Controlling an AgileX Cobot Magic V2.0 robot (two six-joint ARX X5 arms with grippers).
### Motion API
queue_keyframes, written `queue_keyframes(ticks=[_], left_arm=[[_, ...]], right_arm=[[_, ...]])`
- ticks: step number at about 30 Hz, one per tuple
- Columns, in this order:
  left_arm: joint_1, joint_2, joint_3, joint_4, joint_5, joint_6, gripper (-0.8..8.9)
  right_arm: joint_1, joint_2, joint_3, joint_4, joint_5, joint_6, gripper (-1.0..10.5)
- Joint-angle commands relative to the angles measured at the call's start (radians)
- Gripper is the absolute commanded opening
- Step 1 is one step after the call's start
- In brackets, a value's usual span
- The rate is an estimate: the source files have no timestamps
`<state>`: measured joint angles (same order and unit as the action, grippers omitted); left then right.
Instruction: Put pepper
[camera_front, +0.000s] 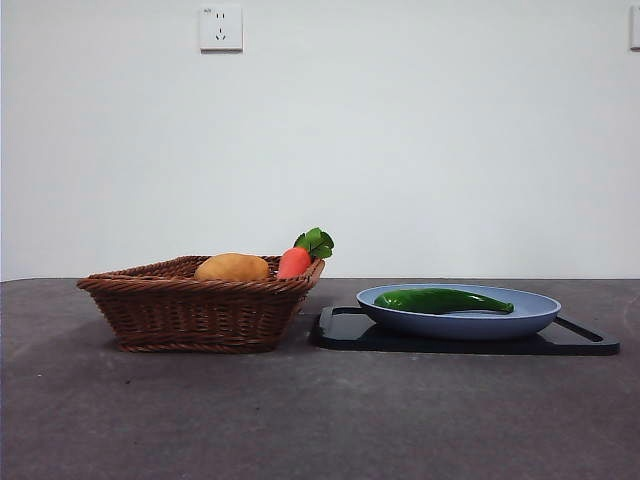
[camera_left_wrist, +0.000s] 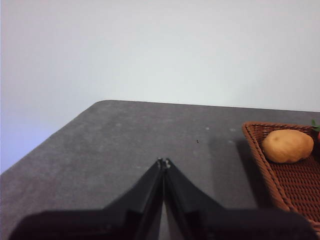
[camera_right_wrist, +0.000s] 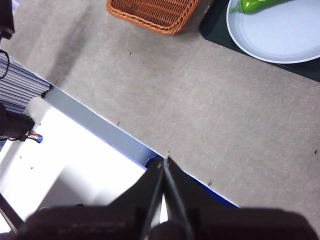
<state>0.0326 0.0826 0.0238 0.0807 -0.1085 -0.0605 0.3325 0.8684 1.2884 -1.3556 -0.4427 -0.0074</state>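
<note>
The glossy dark green pepper lies in a blue plate that rests on a black tray right of centre. The right wrist view shows the pepper at the plate's far edge. My left gripper is shut and empty, over bare table left of the basket. My right gripper is shut and empty, high above the table's front edge, well away from the plate. Neither arm shows in the front view.
A brown wicker basket stands left of the tray, holding a potato and an orange carrot with green leaves. The left wrist view shows the basket and potato. The table's edge runs below my right gripper.
</note>
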Motion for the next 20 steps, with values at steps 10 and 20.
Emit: queue_keyframes(ticks=[10, 20], left_arm=[[0.003, -0.081, -0.013, -0.216, 0.005, -0.026, 0.08], [0.003, -0.081, -0.013, -0.269, 0.034, -0.044, 0.08]], right_arm=[[0.003, 0.006, 0.018, -0.014, 0.0, 0.006, 0.1], [0.003, 0.006, 0.018, -0.014, 0.0, 0.006, 0.1]])
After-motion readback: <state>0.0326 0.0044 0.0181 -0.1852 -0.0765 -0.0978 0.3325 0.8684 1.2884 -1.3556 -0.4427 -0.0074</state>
